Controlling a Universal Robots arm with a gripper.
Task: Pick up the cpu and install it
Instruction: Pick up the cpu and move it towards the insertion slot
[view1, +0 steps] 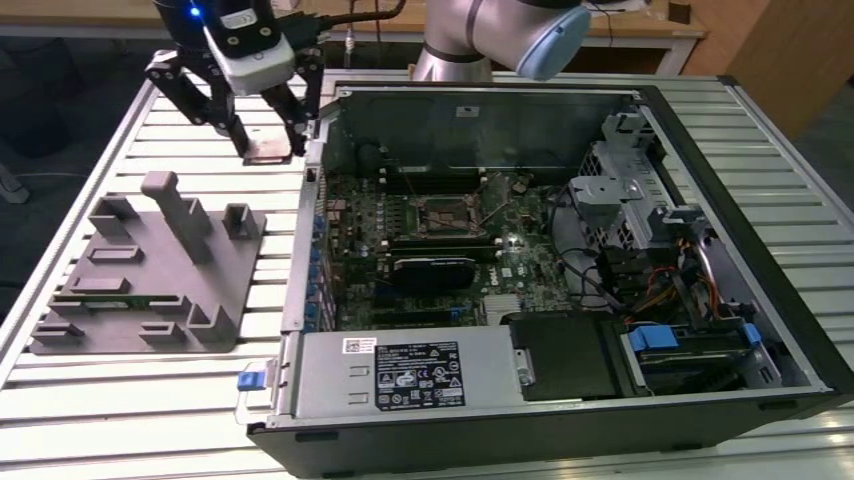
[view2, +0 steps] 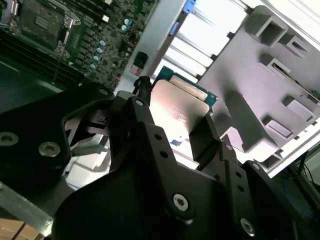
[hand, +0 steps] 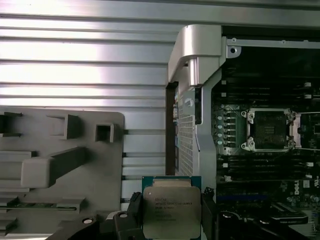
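Gripper clamps the cpu at the exterior view's upper left, over the slatted table, beside the open computer case; the first wrist view shows its silvery lid, the motherboard socket and the grey tray.

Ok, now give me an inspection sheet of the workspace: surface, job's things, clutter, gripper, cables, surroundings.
Surface: slatted metal table, carrying an open computer case.
Job's things: cpu held off the table beside the case; socket on the motherboard looks empty.
Clutter: grey fixture tray on the table, at the exterior view's left of the case.
Gripper: gripper shut on the cpu's edges.
Cables: coloured wires bundled inside the case.
Surroundings: wooden furniture behind the table.
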